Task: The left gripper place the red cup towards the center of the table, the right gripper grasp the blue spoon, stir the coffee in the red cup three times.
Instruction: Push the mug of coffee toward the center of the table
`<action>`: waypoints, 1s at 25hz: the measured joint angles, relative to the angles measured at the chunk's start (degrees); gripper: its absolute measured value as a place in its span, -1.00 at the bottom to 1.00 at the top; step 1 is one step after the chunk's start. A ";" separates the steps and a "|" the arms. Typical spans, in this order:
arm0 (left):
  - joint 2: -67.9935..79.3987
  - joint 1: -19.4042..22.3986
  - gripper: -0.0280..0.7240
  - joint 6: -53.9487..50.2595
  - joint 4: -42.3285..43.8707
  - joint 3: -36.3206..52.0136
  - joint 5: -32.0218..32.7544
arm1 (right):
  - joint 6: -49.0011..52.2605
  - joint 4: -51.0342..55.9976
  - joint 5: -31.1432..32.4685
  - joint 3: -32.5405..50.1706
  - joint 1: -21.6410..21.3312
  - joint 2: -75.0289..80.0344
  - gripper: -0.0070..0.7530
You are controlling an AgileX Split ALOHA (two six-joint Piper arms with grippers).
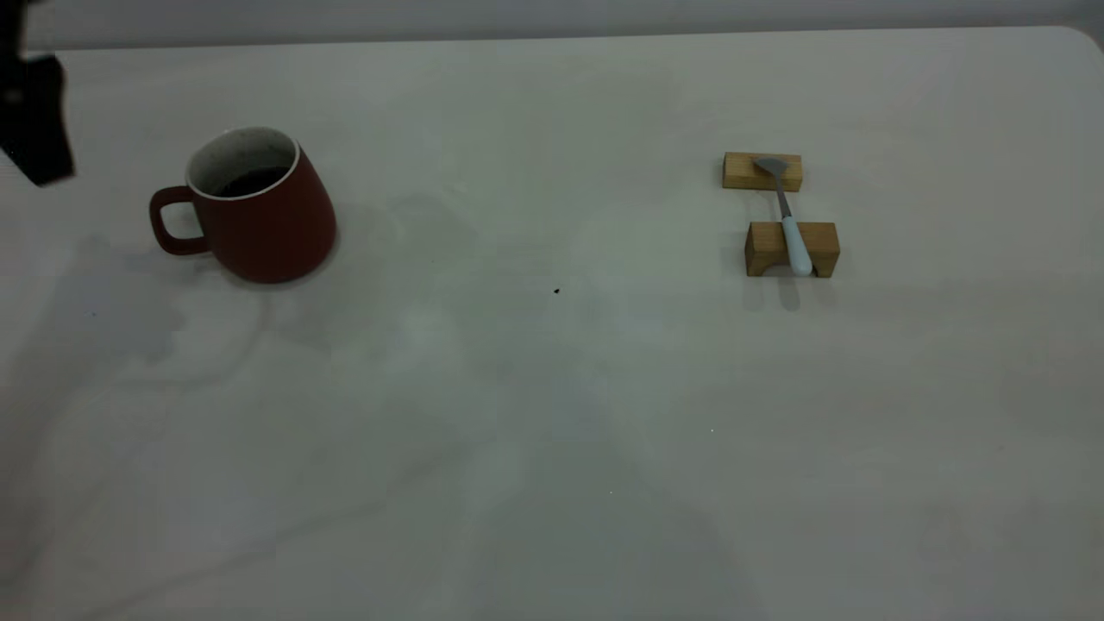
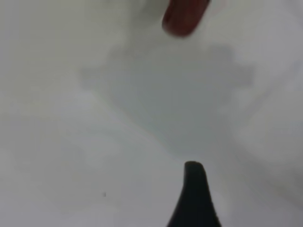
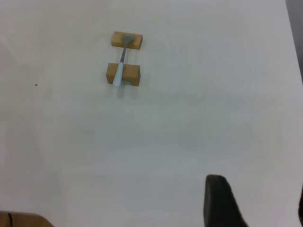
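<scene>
The red cup [image 1: 263, 220] stands upright at the table's [image 1: 552, 414] left, handle pointing left, with dark coffee [image 1: 250, 179] inside. My left gripper [image 1: 34, 121] hangs at the far left edge, up and left of the cup and apart from it. In the left wrist view only one black finger [image 2: 194, 198] shows, with wide bare table beside it, and a bit of the red cup [image 2: 184, 16] lies ahead. The blue spoon [image 1: 789, 220] rests across two wooden blocks at the right. My right gripper [image 3: 258, 189] is open and empty, well short of the blue spoon [image 3: 120, 64].
Two tan wooden blocks [image 1: 762, 171] [image 1: 792, 248] hold the spoon off the table. A tiny dark speck [image 1: 556, 291] lies near the middle. The table's rounded far right corner [image 1: 1082, 39] is in view.
</scene>
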 joint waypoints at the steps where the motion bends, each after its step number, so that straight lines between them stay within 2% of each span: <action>1: 1.20 -0.06 0.83 0.78 0.00 -0.96 -0.26 | 0.00 0.00 0.00 0.00 0.00 0.00 0.16; 7: 7.40 -0.14 0.80 7.45 0.03 -4.01 -4.98 | 0.00 0.00 0.00 0.00 0.00 0.00 0.16; 16: 12.27 -1.97 0.73 14.45 0.08 -4.09 -14.51 | -0.06 0.00 0.00 0.00 0.00 0.00 0.16; 22: 14.59 -2.26 0.51 14.77 1.14 -4.80 -17.96 | -0.06 0.00 0.00 0.00 0.00 0.00 0.16; 25: 15.22 -2.44 0.31 15.03 1.29 -4.80 -18.16 | 0.00 0.00 0.00 0.00 0.00 0.00 0.16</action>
